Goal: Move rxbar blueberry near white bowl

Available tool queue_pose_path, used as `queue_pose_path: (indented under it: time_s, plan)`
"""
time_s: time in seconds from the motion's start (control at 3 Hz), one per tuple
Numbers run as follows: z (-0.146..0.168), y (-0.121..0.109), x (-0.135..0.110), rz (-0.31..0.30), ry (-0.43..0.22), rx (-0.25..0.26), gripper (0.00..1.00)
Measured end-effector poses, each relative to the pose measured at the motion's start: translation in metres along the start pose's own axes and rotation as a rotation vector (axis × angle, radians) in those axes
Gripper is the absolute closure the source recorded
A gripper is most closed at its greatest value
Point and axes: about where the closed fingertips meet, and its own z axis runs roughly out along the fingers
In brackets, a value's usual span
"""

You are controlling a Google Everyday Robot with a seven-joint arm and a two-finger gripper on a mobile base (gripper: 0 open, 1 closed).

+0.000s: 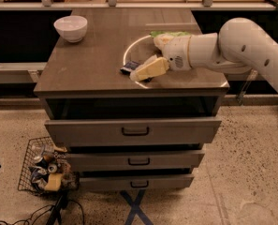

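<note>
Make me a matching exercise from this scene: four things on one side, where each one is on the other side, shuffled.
1 white bowl
2 rxbar blueberry
3 end effector
4 wire basket

A on the floor, left of the drawers
B front middle of the tabletop, partly covered
C far left corner of the tabletop
D right over the bar

Pairs: 1-C, 2-B, 3-D, 4-A

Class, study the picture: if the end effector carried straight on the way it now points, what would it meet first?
Probably the rxbar blueberry, lying just off the tip of the end effector, low over the cabinet top near its front edge. Whether they already touch is unclear.
</note>
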Motion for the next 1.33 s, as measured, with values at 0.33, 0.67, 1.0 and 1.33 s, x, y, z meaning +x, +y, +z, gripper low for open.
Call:
queue_pose_path:
  time_s: [0.33, 0.67, 1.0, 1.33]
  plan:
    - [0.004, -0.003, 0.006, 0.015, -0.023, -0.001, 0.00]
    - [0.017, -0.014, 0.029, 0.036, -0.045, -0.026, 0.00]
    - [0.023, -0.016, 0.035, 0.042, -0.042, -0.034, 0.00]
    - [0.025, -0.016, 0.039, 0.047, -0.039, -0.036, 0.00]
